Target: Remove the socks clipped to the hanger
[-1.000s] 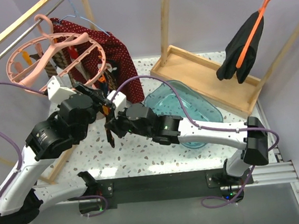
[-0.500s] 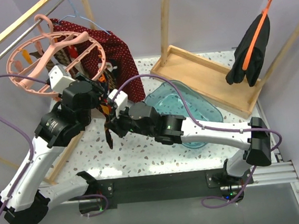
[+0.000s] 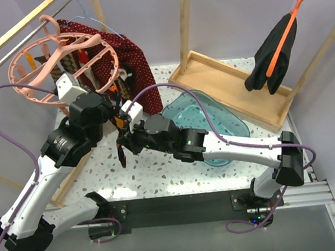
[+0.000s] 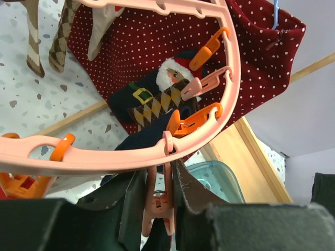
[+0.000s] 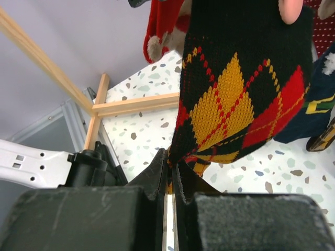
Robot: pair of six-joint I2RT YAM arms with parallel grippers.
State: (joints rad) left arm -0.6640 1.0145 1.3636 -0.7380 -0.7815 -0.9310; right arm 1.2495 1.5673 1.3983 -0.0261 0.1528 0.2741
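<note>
The pink ring hanger [image 3: 112, 65] hangs at the back left, and its rim [image 4: 104, 157] crosses the left wrist view. My left gripper [image 3: 114, 115] reaches up under the rim, its jaws [image 4: 159, 201] shut on a pink clip [image 4: 157, 206] that dangles from the ring. Below it hangs a dark sock [image 3: 122, 150] with red and yellow diamonds [image 5: 235, 99], its top under a pink clip [image 5: 290, 10]. My right gripper [image 3: 127, 142] [image 5: 170, 167] is shut on this sock's lower edge. Other socks stay clipped: brown argyle ones [image 4: 60, 36] and a navy Santa one [image 4: 152, 99].
A red white-dotted cloth [image 3: 139, 63] hangs right behind the ring. A teal basin [image 3: 217, 120] lies right of the grippers, with a wooden tray [image 3: 229, 84] behind it. A black garment on an orange hanger [image 3: 273, 50] hangs at the far right. Wooden frame bars [image 5: 136, 104] lie on the table.
My left arm shifted sideways at the ring and its jaws have closed in on the pink clip. The right gripper kept its hold on the sock. The black garment swings slightly.
</note>
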